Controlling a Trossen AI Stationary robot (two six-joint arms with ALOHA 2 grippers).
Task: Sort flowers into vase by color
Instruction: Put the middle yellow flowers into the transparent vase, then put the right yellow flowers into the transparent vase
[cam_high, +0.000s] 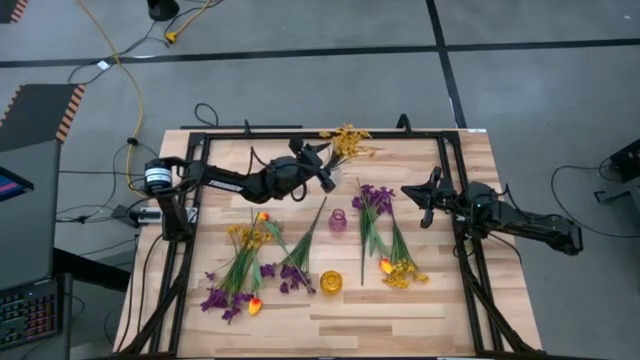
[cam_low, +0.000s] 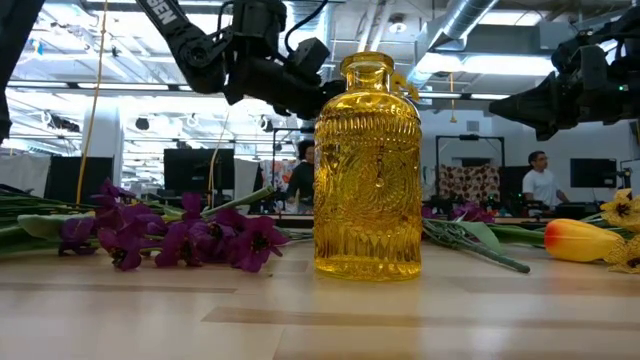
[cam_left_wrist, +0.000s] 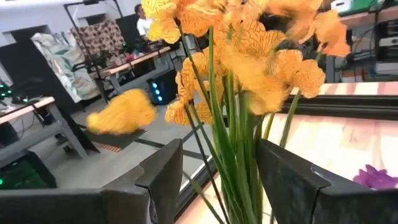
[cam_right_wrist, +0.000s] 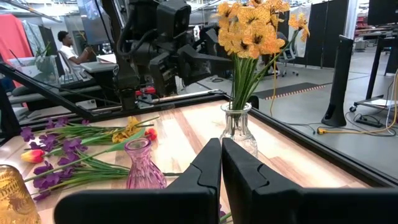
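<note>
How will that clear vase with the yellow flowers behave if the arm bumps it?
The clear vase looks narrow and top-heavy, with the tall yellow flowers well above its neck, so it probably tips easily. It stands near the table edge and looks like glass, so likely fragile. The left tool around the stems could drag it.

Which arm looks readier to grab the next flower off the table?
Probably the right. The right gripper is empty and near the loose flowers, while the left gripper is busy at the yellow bunch in the clear vase.
</note>
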